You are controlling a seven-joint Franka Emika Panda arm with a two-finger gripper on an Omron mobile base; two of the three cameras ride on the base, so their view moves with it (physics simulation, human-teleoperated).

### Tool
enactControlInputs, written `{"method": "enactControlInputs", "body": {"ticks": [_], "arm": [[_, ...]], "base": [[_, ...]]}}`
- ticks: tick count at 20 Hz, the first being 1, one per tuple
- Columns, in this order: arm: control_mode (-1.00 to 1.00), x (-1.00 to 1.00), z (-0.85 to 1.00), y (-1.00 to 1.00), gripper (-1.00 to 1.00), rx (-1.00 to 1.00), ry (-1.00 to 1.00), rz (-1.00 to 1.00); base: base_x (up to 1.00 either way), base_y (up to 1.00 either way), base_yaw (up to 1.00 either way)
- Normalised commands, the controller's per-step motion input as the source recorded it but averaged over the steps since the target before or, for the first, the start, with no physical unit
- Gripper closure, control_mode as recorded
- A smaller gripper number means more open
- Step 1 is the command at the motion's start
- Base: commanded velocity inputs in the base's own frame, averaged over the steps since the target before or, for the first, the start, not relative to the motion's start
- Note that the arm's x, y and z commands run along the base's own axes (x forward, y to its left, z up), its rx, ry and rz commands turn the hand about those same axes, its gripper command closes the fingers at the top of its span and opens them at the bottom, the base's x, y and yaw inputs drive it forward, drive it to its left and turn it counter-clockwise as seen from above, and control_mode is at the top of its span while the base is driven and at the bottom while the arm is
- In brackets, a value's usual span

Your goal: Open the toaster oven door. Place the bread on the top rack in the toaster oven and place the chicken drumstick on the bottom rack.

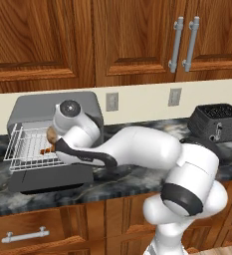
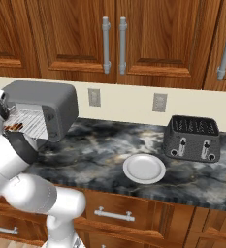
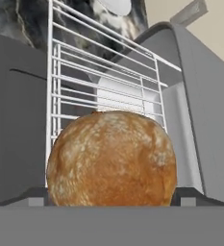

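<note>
I had the gripper (image 3: 111, 204) clamped on the round bread roll (image 3: 111, 158), over the top rack, well behind its front edge. It looked light and crusty, likely crushable; holding its sides seemed right.

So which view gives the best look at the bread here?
The hand view: the bread sits round and golden-brown between the fingers, in front of a pulled-out wire rack. In the left base view just a brown edge shows beside the wrist at the toaster oven. The right base view gives no clear sight of it.
</note>
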Motion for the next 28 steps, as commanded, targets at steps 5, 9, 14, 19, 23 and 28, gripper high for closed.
{"method": "enactControlInputs", "body": {"ticks": [5, 9, 14, 19, 23, 28], "arm": [[-1.00, 0.13, -0.20, 0.01, 1.00, -0.09, 0.00, 0.00], [-1.00, 0.17, -0.19, 0.01, 1.00, -0.07, 0.00, 0.00], [-1.00, 0.15, -0.22, 0.02, 1.00, -0.04, 0.00, 0.00], [-1.00, 0.15, -0.23, 0.05, 1.00, -0.03, 0.01, 0.00], [-1.00, 0.20, -0.27, 0.08, 1.00, -0.04, 0.03, 0.01], [-1.00, 0.16, -0.26, 0.11, 1.00, -0.04, 0.02, 0.02]], "base": [[0.00, 0.00, 0.00], [0.00, 0.00, 0.00], [0.00, 0.00, 0.00], [0.00, 0.00, 0.00], [0.00, 0.00, 0.00], [0.00, 0.00, 0.00]]}}
